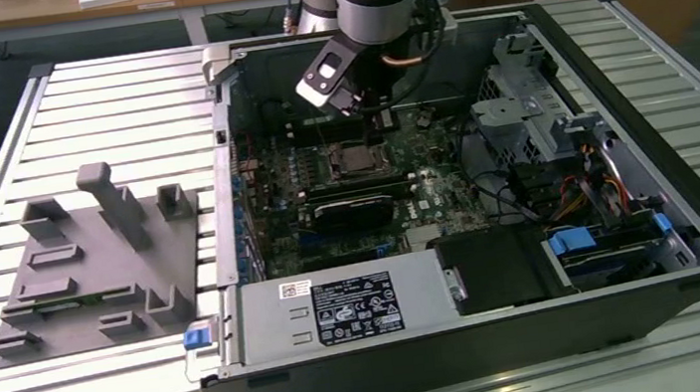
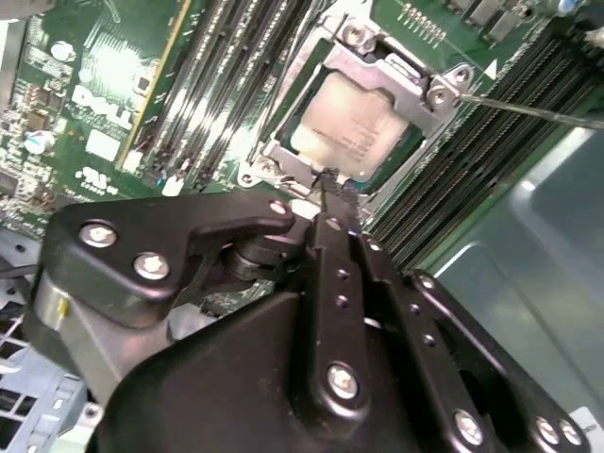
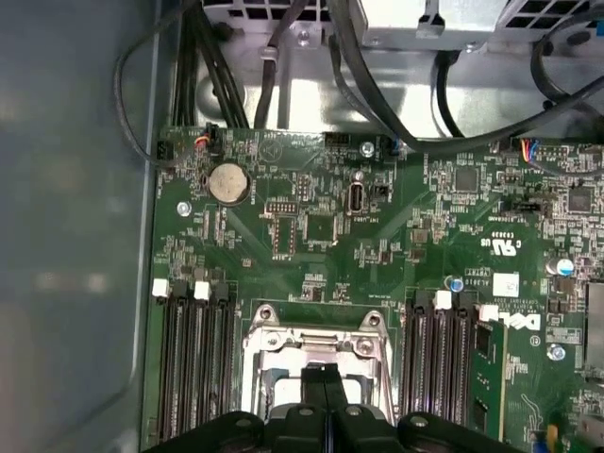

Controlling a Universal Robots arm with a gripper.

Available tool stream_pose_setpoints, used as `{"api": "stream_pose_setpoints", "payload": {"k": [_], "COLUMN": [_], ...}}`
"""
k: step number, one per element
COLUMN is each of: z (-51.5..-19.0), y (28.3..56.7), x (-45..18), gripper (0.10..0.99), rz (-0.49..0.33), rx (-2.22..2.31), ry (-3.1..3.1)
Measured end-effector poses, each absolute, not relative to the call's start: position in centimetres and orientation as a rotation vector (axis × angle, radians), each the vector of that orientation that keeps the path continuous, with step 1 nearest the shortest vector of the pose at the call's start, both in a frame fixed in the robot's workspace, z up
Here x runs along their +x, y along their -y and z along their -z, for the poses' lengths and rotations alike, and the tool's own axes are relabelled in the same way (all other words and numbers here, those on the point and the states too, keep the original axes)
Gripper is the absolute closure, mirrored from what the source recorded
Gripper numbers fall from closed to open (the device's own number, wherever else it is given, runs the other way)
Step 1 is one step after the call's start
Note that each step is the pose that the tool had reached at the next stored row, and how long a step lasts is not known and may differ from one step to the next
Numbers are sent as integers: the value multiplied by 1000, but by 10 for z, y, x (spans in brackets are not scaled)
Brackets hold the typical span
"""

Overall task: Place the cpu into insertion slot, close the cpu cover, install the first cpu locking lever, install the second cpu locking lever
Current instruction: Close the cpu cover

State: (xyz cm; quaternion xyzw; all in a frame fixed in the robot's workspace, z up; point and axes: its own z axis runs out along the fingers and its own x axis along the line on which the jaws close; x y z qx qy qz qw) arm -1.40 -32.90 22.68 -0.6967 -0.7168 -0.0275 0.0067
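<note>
The cpu (image 2: 351, 127) lies flat in the insertion slot (image 1: 353, 161) on the green motherboard inside the open computer case. The silvery cpu cover (image 2: 377, 68) is down over it, and the chip's dull metal top shows through the window. A thin metal locking lever (image 2: 528, 109) sticks out from one socket corner alongside the memory slots. My gripper (image 2: 327, 179) hangs just above the socket's edge with its black fingers pressed together and nothing seen between them. In the first wrist view the gripper (image 3: 321, 376) hovers over the cpu cover (image 3: 316, 342). In the exterior view the gripper (image 1: 378, 117) sits just behind the socket.
Long black memory slots (image 3: 193, 359) flank the socket on both sides. A larger black block (image 1: 352, 208) sits in front of the socket. Cables (image 3: 377, 85) and a drive cage (image 1: 524, 84) crowd the case. A grey fixture (image 1: 91, 268) stands on the slatted table at the exterior view's left.
</note>
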Motion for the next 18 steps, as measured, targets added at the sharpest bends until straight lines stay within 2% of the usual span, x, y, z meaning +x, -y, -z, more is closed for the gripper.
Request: {"api": "stream_pose_setpoints", "payload": {"k": [18], "z": [-224], "y": [329], "x": [-29], "gripper": [980], "rz": [86], "rx": [-2179], "ry": [2242]}}
